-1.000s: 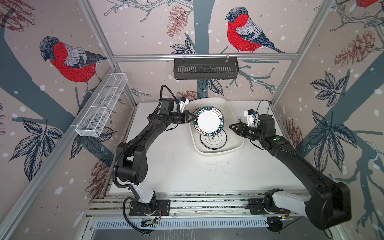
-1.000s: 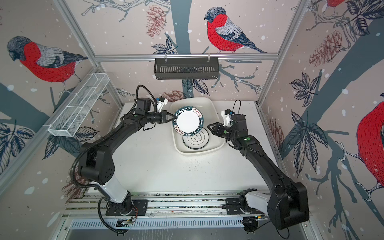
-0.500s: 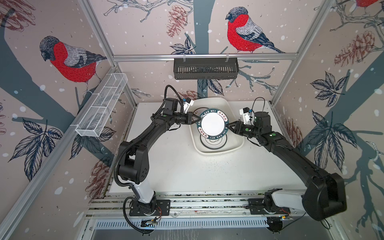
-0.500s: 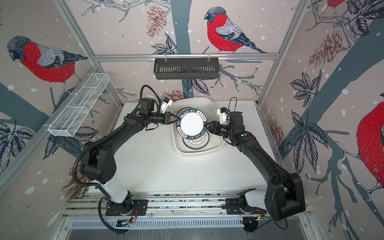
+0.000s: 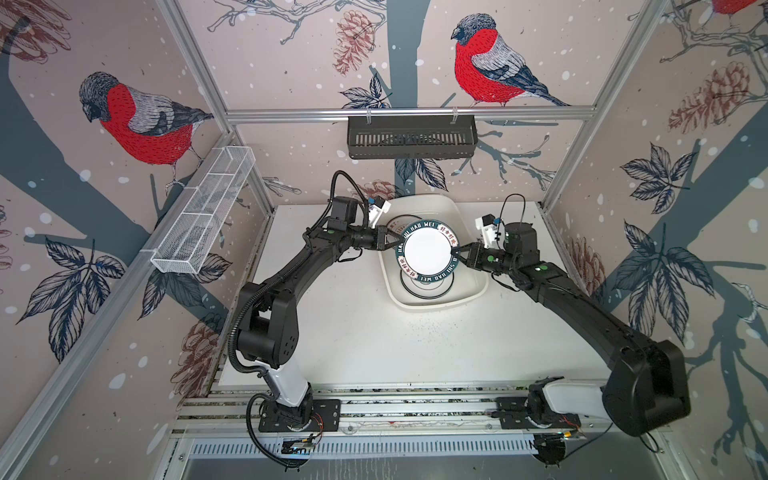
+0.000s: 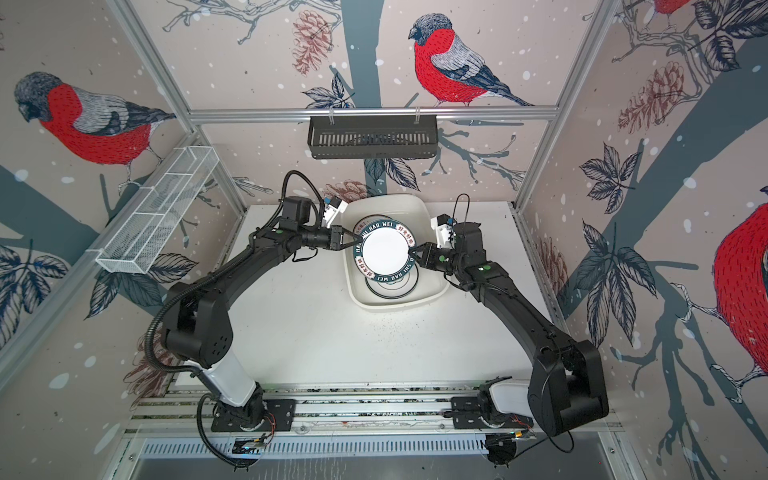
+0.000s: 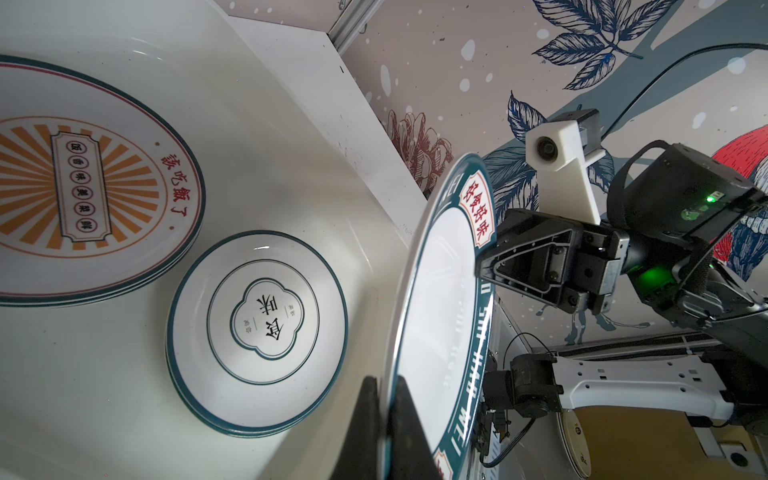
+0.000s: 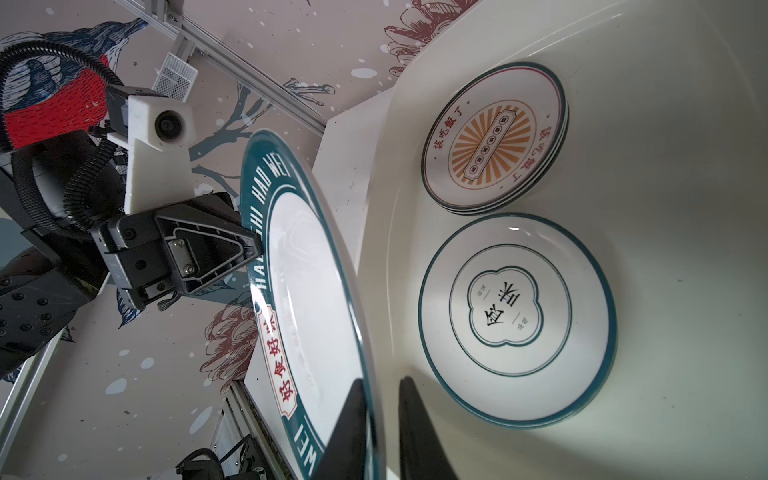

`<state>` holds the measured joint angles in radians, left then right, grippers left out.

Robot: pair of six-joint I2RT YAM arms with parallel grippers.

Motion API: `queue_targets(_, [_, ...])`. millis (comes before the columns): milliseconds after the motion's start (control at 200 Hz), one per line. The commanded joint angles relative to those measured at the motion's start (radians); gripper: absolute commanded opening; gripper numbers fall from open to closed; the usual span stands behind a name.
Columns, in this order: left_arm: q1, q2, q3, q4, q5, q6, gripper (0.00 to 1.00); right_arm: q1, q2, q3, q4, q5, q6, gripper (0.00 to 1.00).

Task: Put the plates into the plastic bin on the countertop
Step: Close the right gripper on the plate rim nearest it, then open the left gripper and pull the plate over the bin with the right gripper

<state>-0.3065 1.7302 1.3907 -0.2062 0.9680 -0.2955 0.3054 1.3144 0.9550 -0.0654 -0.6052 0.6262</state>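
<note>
While left gripper (image 5: 394,243) pinches the lettered plate (image 5: 428,251) tight above the plastic bin (image 5: 436,306), I see right gripper (image 5: 460,252) astride its opposite rim, jaws not quite shut.

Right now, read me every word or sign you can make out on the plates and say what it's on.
"HAO SHI HAO WEI": dark teal rim of the round white plate held over the white plastic bin.
"好食好味": red, in that rim's white panels.
"該吃飯了": red, on the white plate with the orange sunburst centre.
"食味": black, in the quatrefoil emblem of the teal-edged white plate.
Their smaller characters: too small to read.
</note>
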Motion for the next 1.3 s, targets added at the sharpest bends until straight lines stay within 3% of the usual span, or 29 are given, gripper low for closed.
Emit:
queue_targets(0, [-0.005, -0.004, 0.002, 0.024, 0.053, 0.010, 0.00, 0.001, -0.001, -0.005, 0.035, -0.008, 0.006, 0.12])
queue_targets(305, [-0.011, -0.011, -0.001, 0.030, 0.059, 0.004, 0.00, 0.000, 0.003, -0.018, 0.056, -0.008, 0.018, 0.03])
queue_targets(440, [-0.011, -0.011, -0.001, 0.030, 0.059, 0.007, 0.20, -0.001, 0.005, -0.012, 0.057, -0.008, 0.017, 0.03])
queue_targets(590, [-0.011, -0.014, -0.001, 0.025, 0.024, 0.004, 0.57, -0.006, 0.010, 0.003, 0.040, -0.002, 0.005, 0.03])
queue_targets(730, [-0.010, -0.015, 0.014, -0.011, -0.043, 0.020, 0.71, -0.025, 0.010, 0.004, 0.027, -0.002, -0.006, 0.03])
queue_targets(996, [0.024, -0.046, 0.033, -0.056, -0.155, 0.043, 0.75, -0.074, 0.007, -0.005, 0.001, -0.011, -0.034, 0.03])
queue_targets(1296, [0.146, -0.132, 0.059, -0.087, -0.188, 0.090, 0.74, -0.132, 0.022, -0.002, -0.048, -0.031, -0.077, 0.03])
